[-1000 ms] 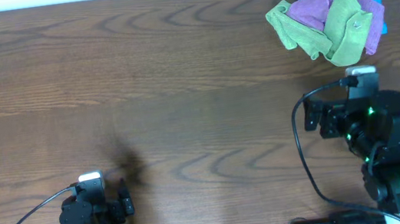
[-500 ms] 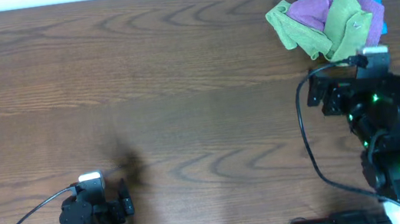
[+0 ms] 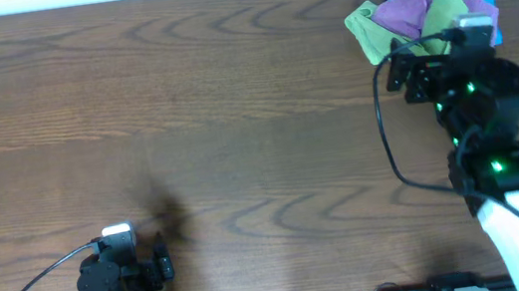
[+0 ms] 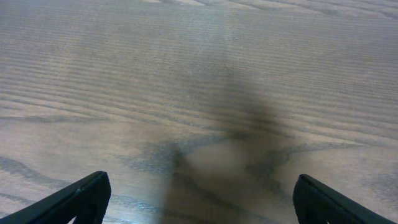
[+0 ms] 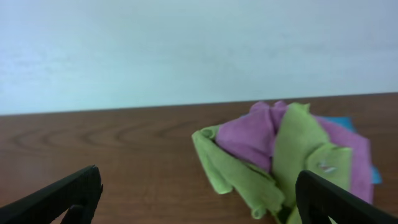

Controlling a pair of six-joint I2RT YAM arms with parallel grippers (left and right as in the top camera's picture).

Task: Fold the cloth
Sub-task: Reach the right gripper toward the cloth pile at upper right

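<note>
Cloth [image 3: 424,18] sits bunched at the table's [image 3: 183,95] far right corner, soft, light and limp I judge, so I'd pinch a loose green edge [image 5: 214,165] with my right end effector [image 5: 199,196], spread wide near it; left end effector [image 4: 199,193] spread too.

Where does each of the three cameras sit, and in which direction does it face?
Overhead: above the table, looking straight down; shows the left arm folded at the near edge and the right arm extended to the cloth pile.
Left wrist: on the left arm, angled down at the table; the open left tool frames the view.
Right wrist: on the right arm, facing level toward the wall; the open right tool frames the pile.
Shared: overhead and right wrist both show the cloth pile.
</note>
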